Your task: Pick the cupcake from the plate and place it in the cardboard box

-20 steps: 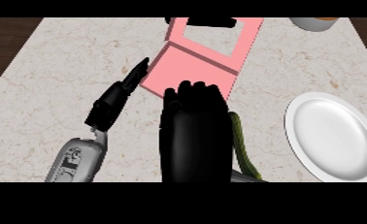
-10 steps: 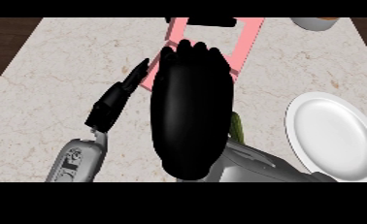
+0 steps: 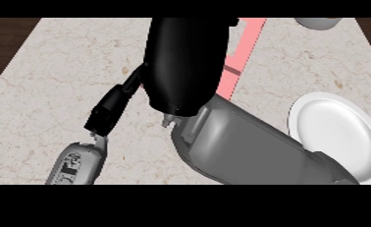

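Over the pink box (image 3: 243,59) my right hand (image 3: 185,64) has pushed further forward, hiding most of it; its fingers I cannot tell. Right of the box the white plate (image 3: 330,123) sits bare, counter (image 3: 65,69) open leftward. The cupcake is hidden; my left hand (image 3: 112,105) stays flat, fingers straight.

This is a kitchen, seen from above a counter top. The counter (image 3: 65,78) is pale marble-like stone with fine brown veins, and dark wood flooring (image 3: 14,34) shows past its edge at ten o'clock. Tableware points to the same: a white plate (image 3: 330,127) lies at four o'clock, and part of a white bowl or cup (image 3: 317,22) shows at one o'clock.
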`<state>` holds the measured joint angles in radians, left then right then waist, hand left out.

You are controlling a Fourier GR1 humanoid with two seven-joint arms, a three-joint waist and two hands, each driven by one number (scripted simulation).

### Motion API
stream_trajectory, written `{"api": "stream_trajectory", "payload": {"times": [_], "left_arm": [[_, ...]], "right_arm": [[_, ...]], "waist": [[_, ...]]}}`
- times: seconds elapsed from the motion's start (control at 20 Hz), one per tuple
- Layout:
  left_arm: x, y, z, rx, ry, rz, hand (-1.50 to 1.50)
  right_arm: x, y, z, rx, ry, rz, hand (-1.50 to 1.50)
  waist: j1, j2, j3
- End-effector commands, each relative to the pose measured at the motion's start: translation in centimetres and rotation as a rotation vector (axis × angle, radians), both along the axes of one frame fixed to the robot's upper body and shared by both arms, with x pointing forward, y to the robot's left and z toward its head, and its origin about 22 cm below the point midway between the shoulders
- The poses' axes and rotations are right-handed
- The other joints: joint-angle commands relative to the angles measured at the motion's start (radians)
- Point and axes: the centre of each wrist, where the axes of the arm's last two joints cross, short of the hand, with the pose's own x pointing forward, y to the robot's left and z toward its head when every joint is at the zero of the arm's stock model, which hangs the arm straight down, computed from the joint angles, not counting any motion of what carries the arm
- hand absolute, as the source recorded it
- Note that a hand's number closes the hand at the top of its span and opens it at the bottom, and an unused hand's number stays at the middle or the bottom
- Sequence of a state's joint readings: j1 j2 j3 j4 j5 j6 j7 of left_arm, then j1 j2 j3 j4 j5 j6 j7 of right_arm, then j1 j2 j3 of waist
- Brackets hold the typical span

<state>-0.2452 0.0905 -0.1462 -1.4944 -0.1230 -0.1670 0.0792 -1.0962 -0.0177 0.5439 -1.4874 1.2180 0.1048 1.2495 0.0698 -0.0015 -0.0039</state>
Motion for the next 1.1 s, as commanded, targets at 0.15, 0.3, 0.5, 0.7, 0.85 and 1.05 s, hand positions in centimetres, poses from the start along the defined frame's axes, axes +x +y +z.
{"api": "stream_trajectory", "payload": {"times": [0.15,0.3,0.5,0.7,0.85,1.05], "left_arm": [[-0.6,-0.2,-0.7,0.001,-0.002,0.016,0.0],[0.0,0.0,0.4,-0.008,-0.006,0.021,0.0],[-0.3,-0.6,0.3,0.003,-0.011,0.023,0.0],[-0.2,0.2,0.7,-0.014,-0.021,0.01,0.0],[0.0,-1.0,1.0,-0.011,-0.031,0.013,0.0],[0.7,-0.6,1.7,-0.01,-0.007,-0.002,0.0]], "right_arm": [[2.9,1.8,-0.3,0.048,0.117,-0.223,1.5],[4.1,2.0,-1.0,0.041,0.16,-0.235,1.5],[7.2,0.3,-4.6,0.053,0.181,-0.243,1.5],[8.8,-1.5,-5.4,0.188,0.278,-0.29,1.5],[9.0,-3.0,-6.9,0.322,0.32,-0.268,-1.5],[9.0,-2.6,-8.1,0.368,0.304,-0.229,-1.5]], "waist": [[-0.015,0.004,0.001],[-0.012,0.006,0.002],[-0.024,0.012,0.003],[-0.013,0.016,0.003],[-0.016,0.015,0.004],[-0.004,0.013,0.004]]}}
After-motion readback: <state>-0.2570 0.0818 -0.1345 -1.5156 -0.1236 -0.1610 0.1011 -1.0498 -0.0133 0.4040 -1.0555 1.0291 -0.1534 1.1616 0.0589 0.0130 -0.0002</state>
